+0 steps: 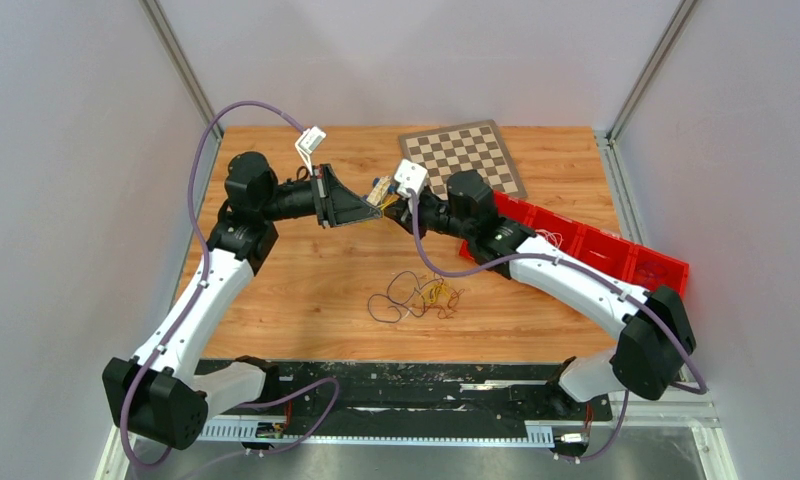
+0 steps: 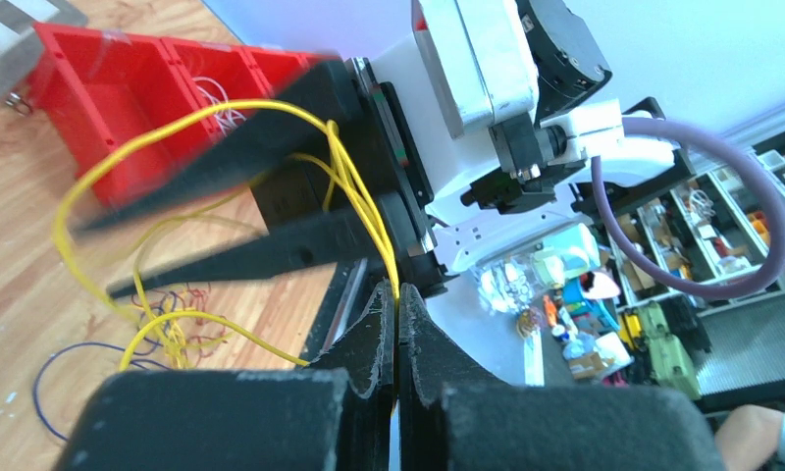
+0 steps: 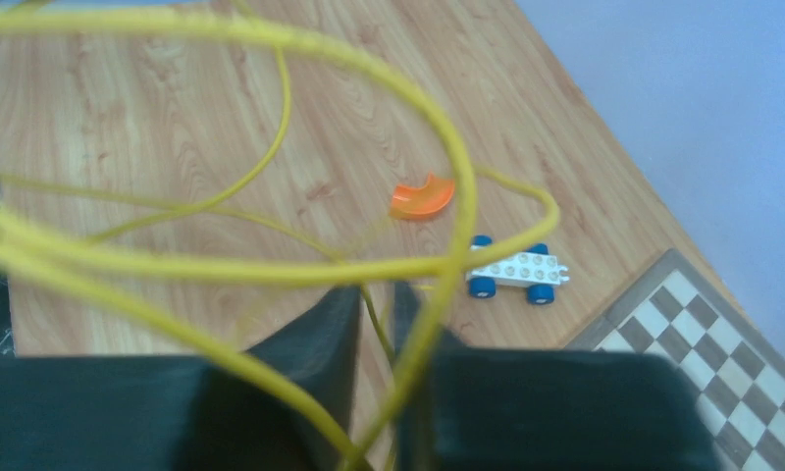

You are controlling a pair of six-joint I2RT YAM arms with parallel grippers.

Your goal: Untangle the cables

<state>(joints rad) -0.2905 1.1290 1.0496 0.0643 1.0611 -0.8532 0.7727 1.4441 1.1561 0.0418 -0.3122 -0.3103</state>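
Over the counter (image 1: pixel 306 290) the biggest danger, I think, was the two arms pulling apart too hard. The left arm (image 1: pixel 201 290) and the right arm (image 1: pixel 576 280) were both raised and bent inward, and they met tip to tip above the far middle. A strong pull could tighten the knot or drag the bunch of cables (image 1: pixel 416 297), which lay loose near the front of the counter.

The left pincer (image 2: pixel 398 294) was pressed closed on the yellow cable (image 2: pixel 104 172). The right pincer (image 3: pixel 374 304) had a narrow gap with this cable running through it, and I cannot tell if it pinched. Loops were draped over its fingers (image 2: pixel 261 147) and might catch there. The thin cable could also slip free.
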